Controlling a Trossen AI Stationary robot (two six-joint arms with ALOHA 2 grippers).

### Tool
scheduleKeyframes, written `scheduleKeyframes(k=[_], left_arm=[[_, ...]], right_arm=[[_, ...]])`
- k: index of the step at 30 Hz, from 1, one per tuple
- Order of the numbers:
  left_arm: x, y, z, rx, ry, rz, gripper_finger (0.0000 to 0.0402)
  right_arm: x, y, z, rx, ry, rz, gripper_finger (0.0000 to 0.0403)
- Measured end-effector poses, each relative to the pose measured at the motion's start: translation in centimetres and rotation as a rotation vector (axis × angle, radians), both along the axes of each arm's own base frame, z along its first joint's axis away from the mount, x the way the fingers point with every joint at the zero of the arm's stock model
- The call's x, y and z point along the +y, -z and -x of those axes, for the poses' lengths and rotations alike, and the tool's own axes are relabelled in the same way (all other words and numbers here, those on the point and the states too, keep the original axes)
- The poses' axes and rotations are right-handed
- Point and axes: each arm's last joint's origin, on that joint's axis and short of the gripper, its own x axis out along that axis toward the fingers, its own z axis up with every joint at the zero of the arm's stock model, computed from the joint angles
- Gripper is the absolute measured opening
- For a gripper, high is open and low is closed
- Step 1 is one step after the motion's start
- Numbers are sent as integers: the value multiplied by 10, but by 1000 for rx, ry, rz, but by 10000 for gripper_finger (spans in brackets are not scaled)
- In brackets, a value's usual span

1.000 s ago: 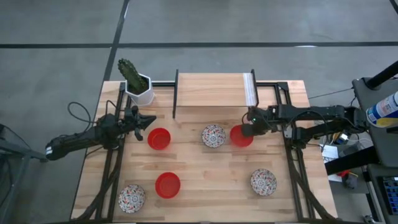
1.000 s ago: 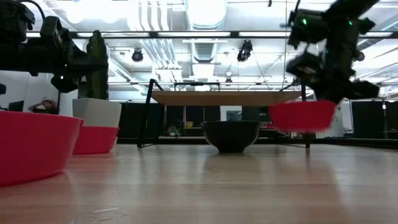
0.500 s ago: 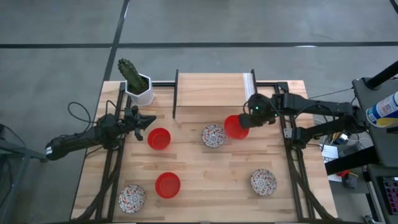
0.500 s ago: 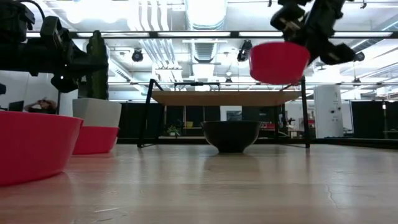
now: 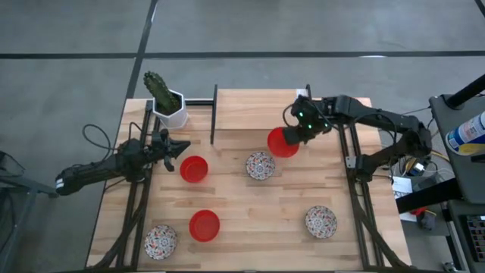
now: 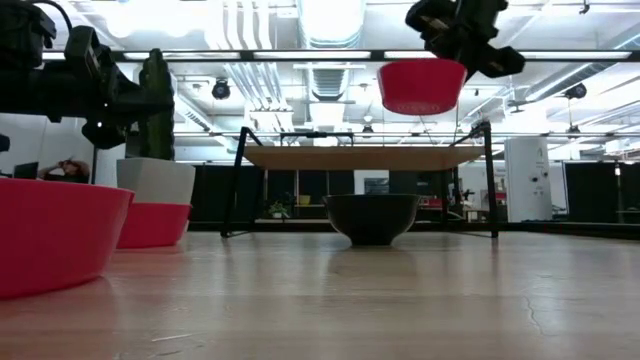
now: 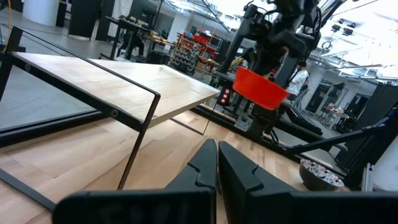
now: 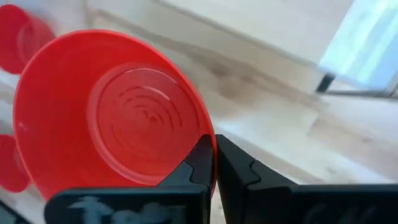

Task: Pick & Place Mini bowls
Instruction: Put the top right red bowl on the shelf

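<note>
Red mini bowl hangs in the air by the front edge of the raised shelf. Our right gripper pinches its rim. Our left gripper waits near another red bowl on the worktop, fingers pressed together. A flowery bowl sits just below the lifted one.
</note>
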Motion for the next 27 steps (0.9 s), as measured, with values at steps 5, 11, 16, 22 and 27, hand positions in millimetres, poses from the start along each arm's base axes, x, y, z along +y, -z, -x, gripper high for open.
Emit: scheduleKeyframes(k=[5, 11, 16, 22, 27], left_arm=[[0, 0, 0, 0, 0, 0, 9], [0, 0, 0, 0, 0, 0, 9], [0, 0, 0, 0, 0, 0, 9], [0, 0, 0, 0, 0, 0, 9], [0, 0, 0, 0, 0, 0, 9]], right_arm=[[-21, -6, 0, 13, 6, 26, 8], [-45, -13, 10, -2, 59, 51, 8], [-67, -15, 21, -9, 127, 68, 8], [-89, -12, 31, 11, 180, 76, 8], [-108, -5, 31, 8, 209, 92, 8]])
